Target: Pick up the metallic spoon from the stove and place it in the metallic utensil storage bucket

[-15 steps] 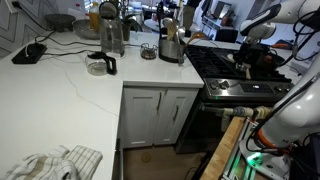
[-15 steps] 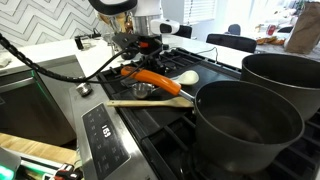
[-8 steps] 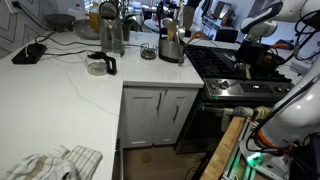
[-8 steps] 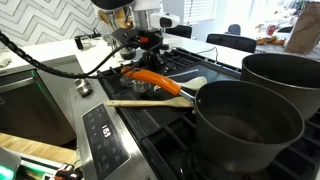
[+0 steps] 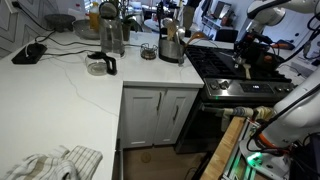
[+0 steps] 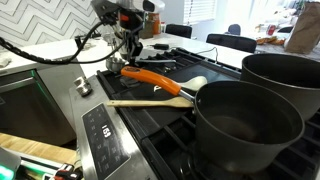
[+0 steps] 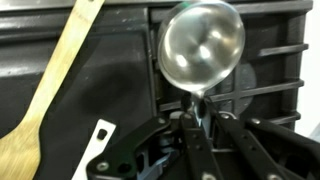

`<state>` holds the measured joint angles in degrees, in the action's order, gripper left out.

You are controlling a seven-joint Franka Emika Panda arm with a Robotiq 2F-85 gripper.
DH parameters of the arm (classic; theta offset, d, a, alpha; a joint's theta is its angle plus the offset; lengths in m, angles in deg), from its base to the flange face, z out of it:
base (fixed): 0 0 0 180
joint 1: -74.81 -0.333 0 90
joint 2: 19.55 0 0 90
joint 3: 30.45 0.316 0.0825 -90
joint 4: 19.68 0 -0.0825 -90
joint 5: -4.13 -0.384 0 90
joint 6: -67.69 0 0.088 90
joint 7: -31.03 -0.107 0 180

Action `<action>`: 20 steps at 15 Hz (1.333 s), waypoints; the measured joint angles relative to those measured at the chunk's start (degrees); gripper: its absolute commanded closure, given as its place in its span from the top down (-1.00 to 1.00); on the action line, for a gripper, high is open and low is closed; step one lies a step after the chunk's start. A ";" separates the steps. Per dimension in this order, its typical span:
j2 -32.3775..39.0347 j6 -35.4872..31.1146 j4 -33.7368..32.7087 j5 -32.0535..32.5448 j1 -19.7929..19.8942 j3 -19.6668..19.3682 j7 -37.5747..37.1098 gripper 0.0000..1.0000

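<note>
My gripper [image 7: 195, 118] is shut on the handle of the metallic spoon [image 7: 201, 45]. In the wrist view the spoon's shiny bowl hangs over the black grates of the stove [image 7: 120, 70]. In an exterior view the gripper [image 6: 130, 48] is raised above the far left of the stove [image 6: 150, 125]. In an exterior view the gripper [image 5: 243, 48] hangs over the stove [image 5: 222, 70], and the metallic utensil storage bucket [image 5: 171, 47] stands on the counter left of it, with handles sticking up.
A wooden spoon [image 6: 150, 101] lies on the grates. Two large dark pots [image 6: 245, 125] [image 6: 285, 75] fill the near side. A glass pitcher [image 5: 112, 35] and a small mesh cup [image 5: 149, 51] stand on the white counter [image 5: 70, 90].
The gripper has risen from the grates with the metallic spoon in it and has moved back and to the left in the stove-side view.
</note>
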<state>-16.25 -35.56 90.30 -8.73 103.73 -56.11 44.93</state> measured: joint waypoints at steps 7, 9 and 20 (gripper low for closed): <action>-4.52 18.41 -7.81 -17.89 -3.12 1.89 -15.03 -0.72; -4.51 18.45 -8.60 -20.52 -3.91 2.16 -17.66 -0.72; -2.18 27.30 -10.20 -26.02 -5.11 2.87 -20.87 -0.93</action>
<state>-18.43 -8.26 80.10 -34.74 98.61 -53.23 24.05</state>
